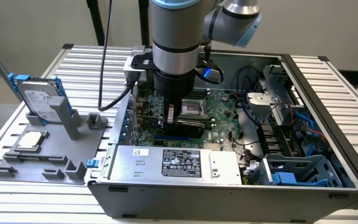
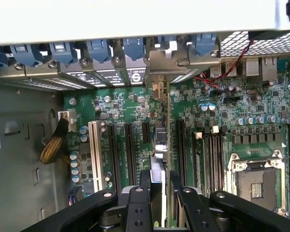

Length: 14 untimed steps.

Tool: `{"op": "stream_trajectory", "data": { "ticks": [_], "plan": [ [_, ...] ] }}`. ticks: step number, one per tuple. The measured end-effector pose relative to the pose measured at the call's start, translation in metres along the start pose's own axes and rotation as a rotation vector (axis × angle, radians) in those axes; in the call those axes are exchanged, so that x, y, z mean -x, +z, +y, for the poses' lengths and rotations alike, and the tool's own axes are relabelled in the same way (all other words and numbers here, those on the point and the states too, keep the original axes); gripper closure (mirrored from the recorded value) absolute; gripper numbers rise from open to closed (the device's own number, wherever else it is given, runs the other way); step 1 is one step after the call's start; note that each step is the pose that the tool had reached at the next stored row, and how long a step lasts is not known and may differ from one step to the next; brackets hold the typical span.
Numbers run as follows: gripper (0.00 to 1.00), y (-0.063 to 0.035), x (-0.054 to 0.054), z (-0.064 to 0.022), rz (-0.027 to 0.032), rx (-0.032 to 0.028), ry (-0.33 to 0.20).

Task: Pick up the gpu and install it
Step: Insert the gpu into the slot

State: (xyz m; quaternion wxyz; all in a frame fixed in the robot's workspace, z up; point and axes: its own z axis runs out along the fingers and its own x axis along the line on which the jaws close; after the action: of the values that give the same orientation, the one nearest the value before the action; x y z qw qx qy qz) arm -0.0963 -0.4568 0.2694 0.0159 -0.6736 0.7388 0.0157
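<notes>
Green motherboard (image 2: 120, 111) lies directly beneath the jaws, which are clamped on the gpu (image 1: 189, 127). In the wrist view the two black fingers (image 2: 135, 208) sit on either side of the thin card, which is seen edge-on. So the task's thing is in the jaws, not ahead of them, held upright on its edge inside the open computer case (image 1: 229, 196) and low over the board. Its long axis runs straight away from the jaws toward the rear wall of the case, where its silver bracket (image 2: 159, 65) stands close against the row of blue retaining clips (image 2: 99, 48). That axis looks parallel to the black expansion slots (image 2: 130, 145) beneath the jaws, and the relation that matters is the card's lower edge against the slot under it. Whether that edge touches a slot, sits partly in one, or hangs just above is hidden by the card itself. The white slot (image 2: 92, 150) lies off to one side of the jaws, the empty processor socket (image 2: 256, 181) off to the other. Well apart from the jaws, outside the case toward the exterior view's left, a grey fixture (image 1: 48, 158) on the tabletop (image 1: 79, 56) carries the hard drive (image 1: 39, 100) and the processor chip (image 1: 30, 140).
</notes>
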Motion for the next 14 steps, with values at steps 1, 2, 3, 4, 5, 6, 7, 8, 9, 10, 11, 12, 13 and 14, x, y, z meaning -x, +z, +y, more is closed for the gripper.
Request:
{"op": "stream_trajectory", "data": {
  "ticks": [1,2,3,4,5,6,7,8,9,10,11,12,13,14],
  "plan": [
    [0.74,0.0001,0.0,0.0001,0.0002,0.0003,-0.004],
    [0.74,0.0002,0.0,0.0001,0.0002,0.0005,-0.009],
    [0.74,0.0004,0.0002,0.0001,0.0,0.0006,-0.012],
    [0.74,0.0005,0.0004,0.0001,-0.0002,0.0006,-0.015],
    [0.74,0.0005,0.0006,0.0002,-0.0001,0.0007,-0.018],
    [0.74,0.0005,0.0009,0.0002,-0.0001,0.0008,-0.019],
    [0.74,0.0005,0.0011,0.0002,-0.0001,0.0009,-0.021],
    [0.74,0.0006,0.0016,0.0003,-0.0001,0.0009,-0.022],
    [0.74,0.0006,0.0021,0.0004,-0.0001,0.001,-0.023],
    [0.74,0.0006,0.0026,0.0004,0.0,0.0011,-0.024],
    [0.74,0.0006,0.0028,0.0003,0.0,0.0012,-0.025],
    [0.74,0.0006,0.0029,0.0004,0.0,0.0012,-0.025],
    [0.74,0.0006,0.0029,0.0004,0.0,0.0012,-0.025],
    [0.74,0.0006,0.0029,0.0004,0.0,0.0012,-0.025]
  ]
}}
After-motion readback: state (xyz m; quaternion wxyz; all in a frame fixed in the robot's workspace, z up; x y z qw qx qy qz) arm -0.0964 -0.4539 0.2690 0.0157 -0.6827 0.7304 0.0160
